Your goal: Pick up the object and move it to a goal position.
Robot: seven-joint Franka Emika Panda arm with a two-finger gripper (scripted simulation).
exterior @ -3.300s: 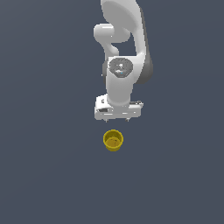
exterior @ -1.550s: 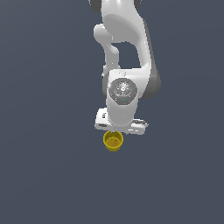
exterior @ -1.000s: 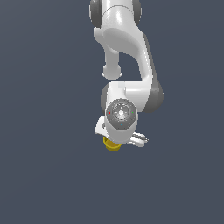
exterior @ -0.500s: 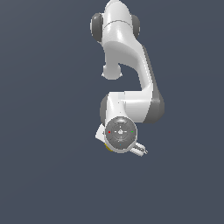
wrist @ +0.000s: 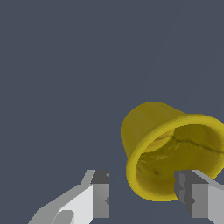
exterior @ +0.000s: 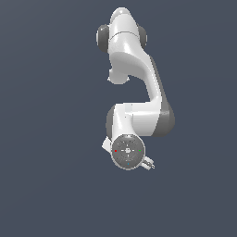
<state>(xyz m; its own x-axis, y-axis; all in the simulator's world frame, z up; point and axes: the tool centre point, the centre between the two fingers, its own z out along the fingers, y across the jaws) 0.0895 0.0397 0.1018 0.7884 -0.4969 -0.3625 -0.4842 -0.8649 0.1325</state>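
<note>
Wrist view: the gripper (wrist: 142,199) has its two fingers (wrist: 100,194) spread wide, holding nothing. The yellow cup (wrist: 173,151) stands upright on the grey floor (wrist: 65,65), its hollow mouth facing the camera, rim overlapping one fingertip; contact cannot be confirmed. Exterior view: the arm (exterior: 139,92) hides the cup

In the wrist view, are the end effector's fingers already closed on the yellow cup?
No. The fingers stand apart with part of the yellow cup showing between them, and the yellow cup stands upright off toward one finger, ungripped.
</note>
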